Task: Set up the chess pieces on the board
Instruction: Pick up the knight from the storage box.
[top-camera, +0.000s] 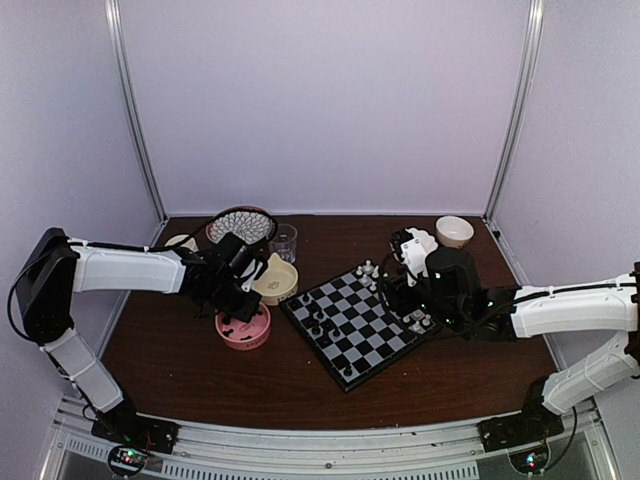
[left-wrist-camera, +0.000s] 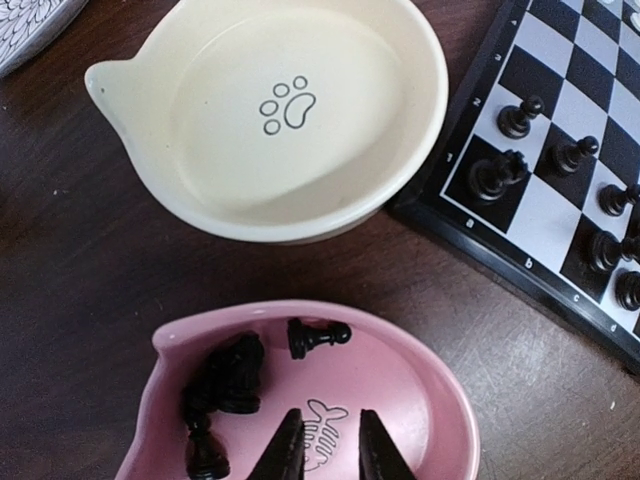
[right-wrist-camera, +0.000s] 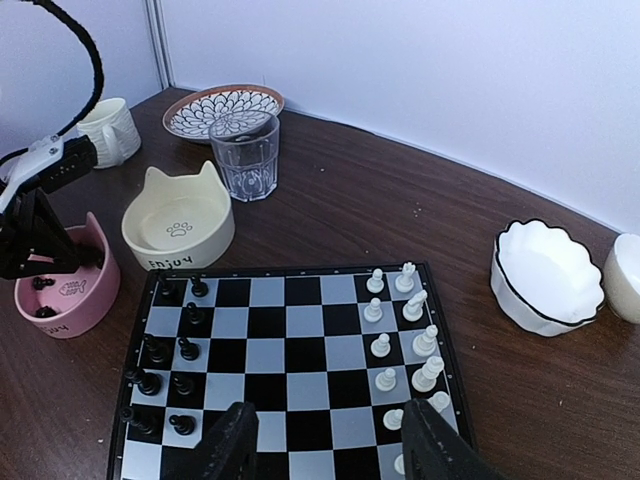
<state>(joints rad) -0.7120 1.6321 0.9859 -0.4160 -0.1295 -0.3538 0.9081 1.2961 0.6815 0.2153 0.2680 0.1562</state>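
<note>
Chessboard (right-wrist-camera: 270, 352): black and light-grey checks, thin black border. Chessmen: black (right-wrist-camera: 188, 349) and white (right-wrist-camera: 381, 345). Pink cat-eared bowl (left-wrist-camera: 420, 400): black fish-bone drawing. Cream cat-eared bowl (left-wrist-camera: 200, 120): grey paw print. Plate (right-wrist-camera: 225, 108): black-and-white petal pattern, rim seemingly brown. Scalloped bowl (right-wrist-camera: 545, 275): white, dark-edged. Table (right-wrist-camera: 380, 200): dark brown.

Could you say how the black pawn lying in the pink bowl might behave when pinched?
Lying on its side and round-bodied, the pawn may roll in the glossy pink bowl. Tiny, likely light, it could slip from a pinch.
</note>
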